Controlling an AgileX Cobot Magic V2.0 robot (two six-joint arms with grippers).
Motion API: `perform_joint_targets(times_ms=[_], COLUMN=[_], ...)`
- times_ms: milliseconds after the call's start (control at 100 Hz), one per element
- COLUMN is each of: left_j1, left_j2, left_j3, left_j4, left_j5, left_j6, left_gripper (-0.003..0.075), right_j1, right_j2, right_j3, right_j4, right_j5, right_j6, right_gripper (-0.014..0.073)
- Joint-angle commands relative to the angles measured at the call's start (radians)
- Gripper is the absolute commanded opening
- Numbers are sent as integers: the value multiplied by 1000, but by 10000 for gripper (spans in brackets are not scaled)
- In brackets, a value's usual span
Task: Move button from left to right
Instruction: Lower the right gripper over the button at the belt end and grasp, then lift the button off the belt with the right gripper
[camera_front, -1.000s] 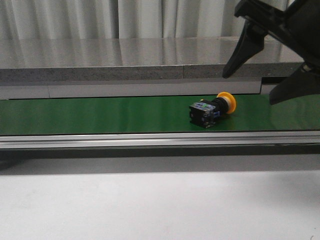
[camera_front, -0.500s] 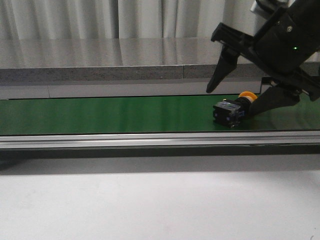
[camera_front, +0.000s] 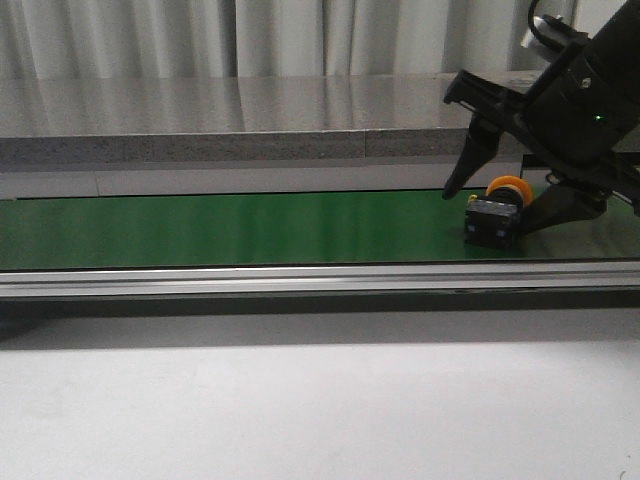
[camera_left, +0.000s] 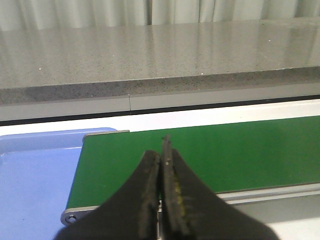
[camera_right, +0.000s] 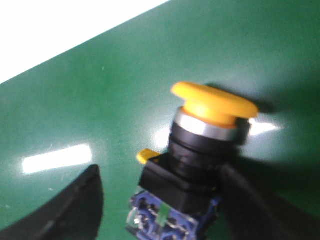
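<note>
The button (camera_front: 497, 213) lies on its side on the green belt (camera_front: 250, 228), far right, yellow-orange cap pointing away and right. My right gripper (camera_front: 486, 211) is open and low over the belt, one finger on each side of the button. In the right wrist view the button (camera_right: 200, 150) sits between the fingers of the right gripper (camera_right: 162, 210): one finger (camera_right: 255, 205) is against its black base, the other (camera_right: 65, 210) stands well apart. My left gripper (camera_left: 162, 156) is shut and empty above the belt's left end (camera_left: 240, 150); it does not show in the front view.
A blue tray (camera_left: 35, 165) adjoins the belt's left end. A grey stone ledge (camera_front: 200, 140) runs behind the belt, with curtains beyond. A metal rail (camera_front: 300, 280) edges the belt's near side, and a white surface (camera_front: 300, 410) lies in front.
The button has travelled to the right along the belt. My right gripper has come down from above and now straddles it, still open.
</note>
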Motion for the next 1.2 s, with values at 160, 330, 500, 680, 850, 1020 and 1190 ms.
perform_joint_targets(times_ms=[160,330,500,680,850,1020,1190], left_j1=[-4,-4,-4,-4,-4,-4,-4], left_j2=[7,7,7,7,7,7,7], left_j3=[-30,-30,-30,-30,-30,-30,-30], left_j4=[-12,-12,-12,-12,-12,-12,-12], left_j5=[-80,-80,-80,-80,-80,-80,-80], left_j6=[-1,-1,-1,-1,-1,-1,-1], left_gripper=[-20,-20,-20,-20,-20,-20,-20], right_j1=[-2,-2,-2,-30,-115,-227,-351], right_j2=[-17,-39,-99,-148,-155,-155,-144], right_j3=[-16,-36,-109,-206,-307,-375,-390], right_j4=[3,0,-55,-170,-336,-535,-683], right_j5=[2,41,117,226,354,441,444], right_j6=[-6,-6,-6,-6,-6,-6,-29], right_gripper=[138,122,122,122,122,122,122])
